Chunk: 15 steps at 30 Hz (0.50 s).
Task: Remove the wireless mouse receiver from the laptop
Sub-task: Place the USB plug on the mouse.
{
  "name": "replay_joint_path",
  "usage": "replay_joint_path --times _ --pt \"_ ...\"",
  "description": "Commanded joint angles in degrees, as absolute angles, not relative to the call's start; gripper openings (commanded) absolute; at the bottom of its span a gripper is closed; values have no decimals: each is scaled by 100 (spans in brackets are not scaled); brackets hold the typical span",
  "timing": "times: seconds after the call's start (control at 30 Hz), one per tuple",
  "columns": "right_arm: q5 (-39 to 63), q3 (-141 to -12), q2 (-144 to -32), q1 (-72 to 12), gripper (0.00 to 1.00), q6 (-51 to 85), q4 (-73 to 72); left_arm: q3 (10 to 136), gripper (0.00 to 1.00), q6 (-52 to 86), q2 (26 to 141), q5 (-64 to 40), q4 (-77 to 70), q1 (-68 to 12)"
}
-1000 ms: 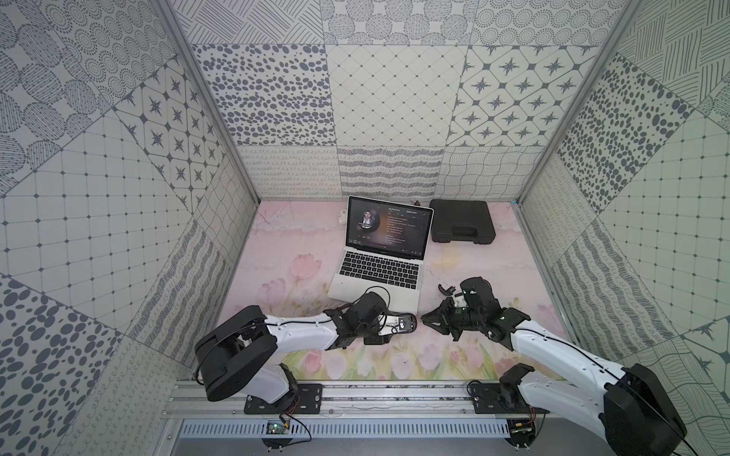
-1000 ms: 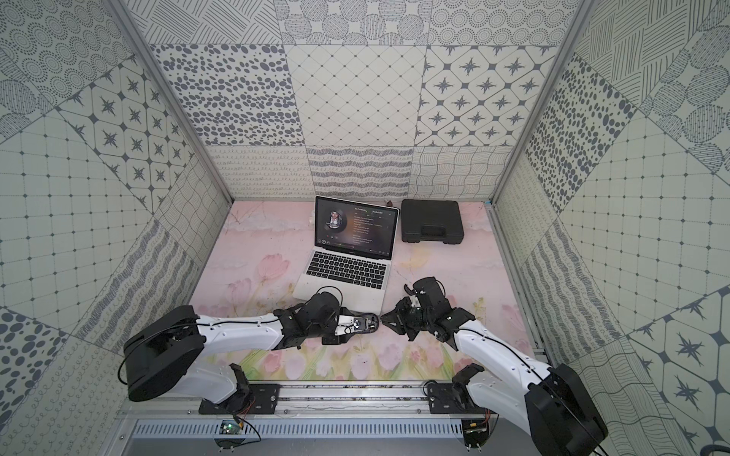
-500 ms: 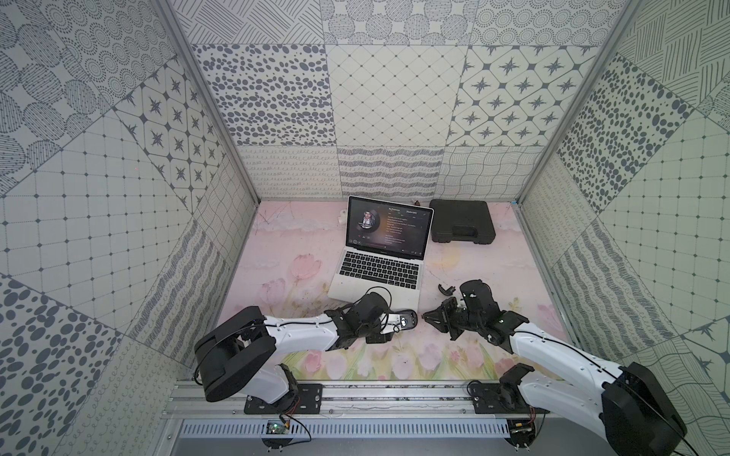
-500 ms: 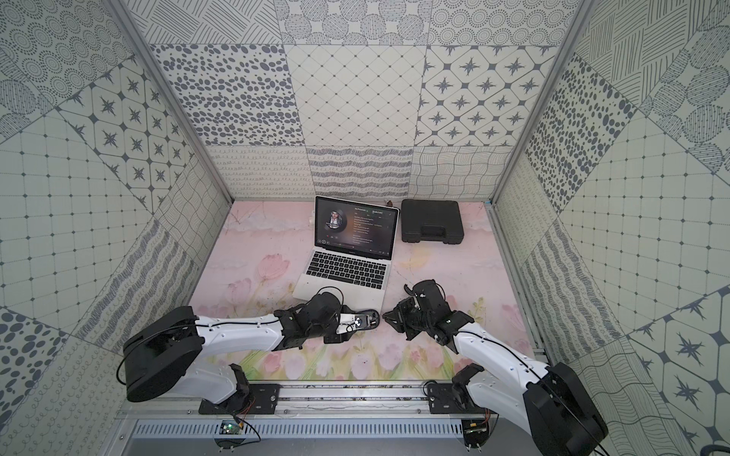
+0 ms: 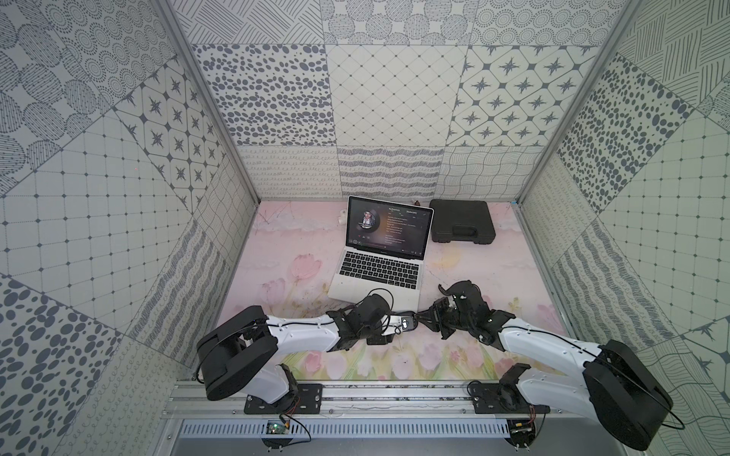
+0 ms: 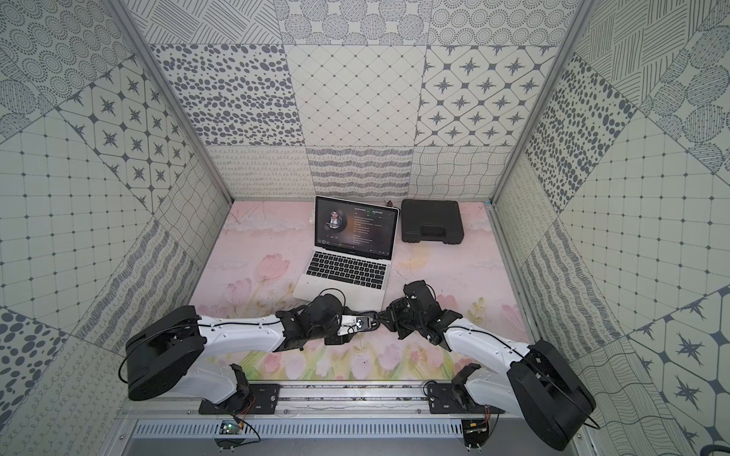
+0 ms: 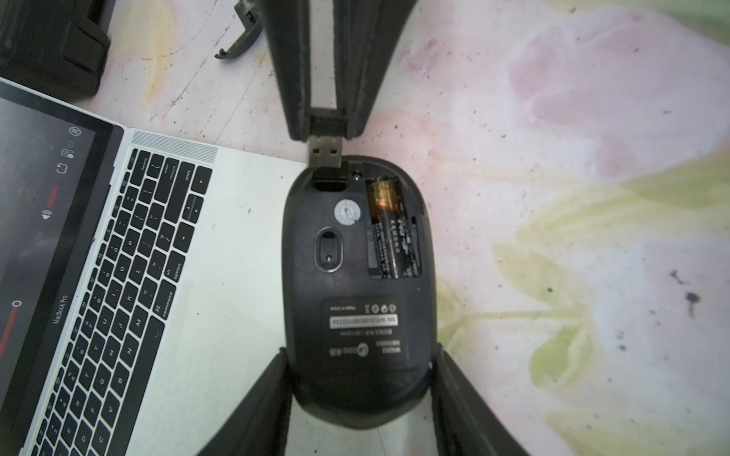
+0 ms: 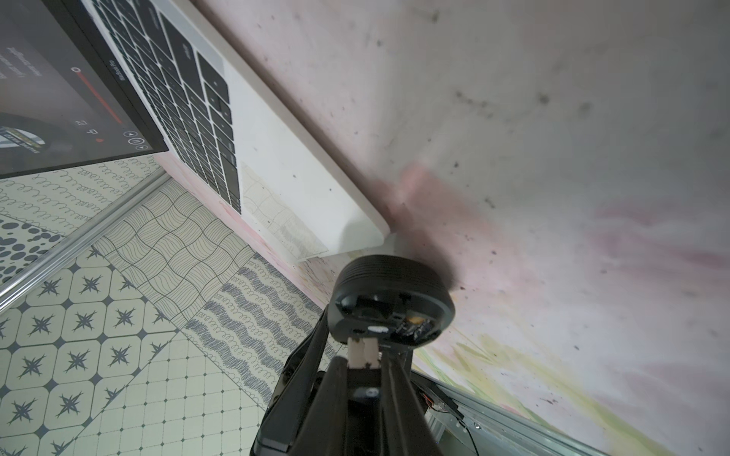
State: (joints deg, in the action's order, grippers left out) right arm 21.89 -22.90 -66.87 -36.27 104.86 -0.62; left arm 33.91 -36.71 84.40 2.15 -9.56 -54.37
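Observation:
The wireless mouse receiver (image 7: 324, 152) is out of the laptop (image 7: 237, 256), and my right gripper (image 8: 363, 365) is shut on its black end. Its metal plug (image 8: 362, 349) points at a slot in the underside of the black mouse (image 7: 355, 316), with the tip at the slot's mouth. My left gripper (image 7: 359, 351) is shut on the mouse's rear and holds it belly-up just off the laptop's front right corner (image 8: 367, 229). A battery (image 7: 389, 229) shows in the open compartment. In both top views the two grippers (image 5: 399, 323) (image 6: 381, 318) meet tip to tip, and the receiver is too small to make out.
A black plastic case (image 5: 462, 221) (image 6: 432, 221) lies at the back right beside the laptop's screen (image 5: 389, 227). A small curved dark plastic piece (image 7: 241, 35) lies on the flowered mat close to the right arm. Patterned walls enclose the table on three sides.
My right gripper has moved left with the receiver until the plug reaches the mouse. The left gripper and the mouse have stayed in place.

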Motion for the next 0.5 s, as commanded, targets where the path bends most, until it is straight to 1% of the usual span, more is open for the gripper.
replay_joint_path --times 0.0,0.47 --pt "1987 -2232 -6715 -3673 0 10641 -342 3472 19 -3603 8438 270 -1072 -5461" --pt "1846 -2140 -6802 -3827 0 10827 -520 3478 19 -3611 8429 383 -1064 -5518"
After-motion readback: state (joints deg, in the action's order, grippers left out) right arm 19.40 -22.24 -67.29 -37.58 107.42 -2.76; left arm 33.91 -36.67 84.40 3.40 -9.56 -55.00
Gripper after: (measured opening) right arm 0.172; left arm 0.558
